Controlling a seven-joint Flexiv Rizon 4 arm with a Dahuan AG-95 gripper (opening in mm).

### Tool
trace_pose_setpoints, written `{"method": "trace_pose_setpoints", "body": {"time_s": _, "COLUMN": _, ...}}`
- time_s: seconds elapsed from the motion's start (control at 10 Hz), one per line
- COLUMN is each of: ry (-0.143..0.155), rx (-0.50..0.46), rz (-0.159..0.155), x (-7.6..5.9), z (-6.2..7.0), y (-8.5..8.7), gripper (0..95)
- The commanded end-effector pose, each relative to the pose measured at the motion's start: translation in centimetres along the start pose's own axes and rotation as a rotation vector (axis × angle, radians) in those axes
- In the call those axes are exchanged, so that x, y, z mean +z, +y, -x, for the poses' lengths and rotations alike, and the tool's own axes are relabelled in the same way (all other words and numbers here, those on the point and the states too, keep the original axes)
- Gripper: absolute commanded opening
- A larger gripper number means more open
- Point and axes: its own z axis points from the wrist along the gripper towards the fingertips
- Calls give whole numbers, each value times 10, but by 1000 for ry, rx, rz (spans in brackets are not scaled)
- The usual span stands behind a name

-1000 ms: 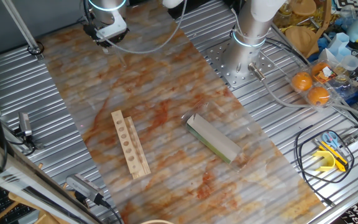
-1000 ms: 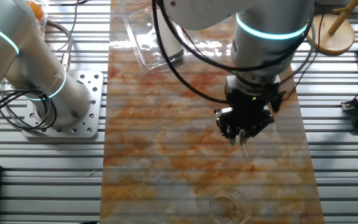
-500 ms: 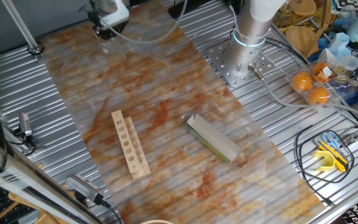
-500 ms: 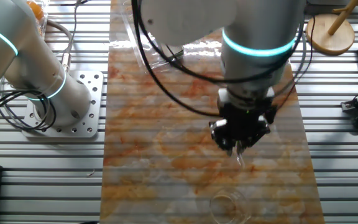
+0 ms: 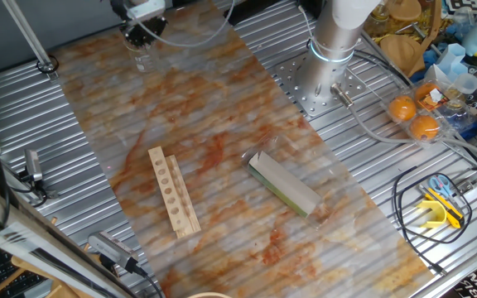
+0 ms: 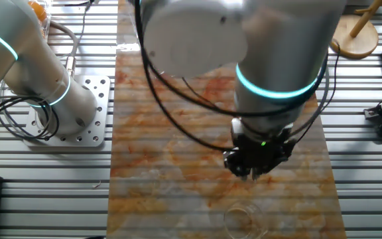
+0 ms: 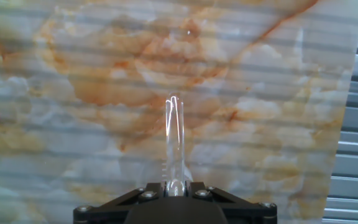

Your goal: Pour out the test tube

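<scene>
The hand (image 7: 176,194) is closed on a clear glass test tube (image 7: 174,140), which sticks out from between the fingers over the marbled bench (image 7: 73,124). Below it stands a clear glass beaker (image 6: 245,220). Well apart lie a wooden rack (image 5: 173,191) and a clear box (image 5: 292,186).

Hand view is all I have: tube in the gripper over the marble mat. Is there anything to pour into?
Observer: Yes, a clear glass stands on the mat near the gripper holding the tube, faintly visible in your frame.
Operator: Where's the rack?
Observer: The wooden rack lies mid-mat, far from the arm.
Operator: Anything else there?
Observer: A box lies beside the rack, apart from it.
</scene>
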Motion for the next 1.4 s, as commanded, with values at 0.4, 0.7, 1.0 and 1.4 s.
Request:
{"method": "trace_pose_setpoints", "body": {"time_s": 0.4, "ry": -48, "rx": 18, "rz": -6, "x": 2, "z": -1, "y": -6, "gripper": 0}}
{"method": "trace_pose_setpoints", "body": {"time_s": 0.7, "ry": -73, "rx": 17, "rz": -26, "x": 0, "z": -1, "y": -11, "gripper": 0}}
{"method": "trace_pose_setpoints", "body": {"time_s": 1.0, "ry": -101, "rx": 16, "rz": -31, "x": 2, "z": -4, "y": -15, "gripper": 0}}
{"method": "trace_pose_setpoints", "body": {"time_s": 1.4, "ry": -141, "rx": 35, "rz": -38, "x": 12, "z": -9, "y": -14, "gripper": 0}}
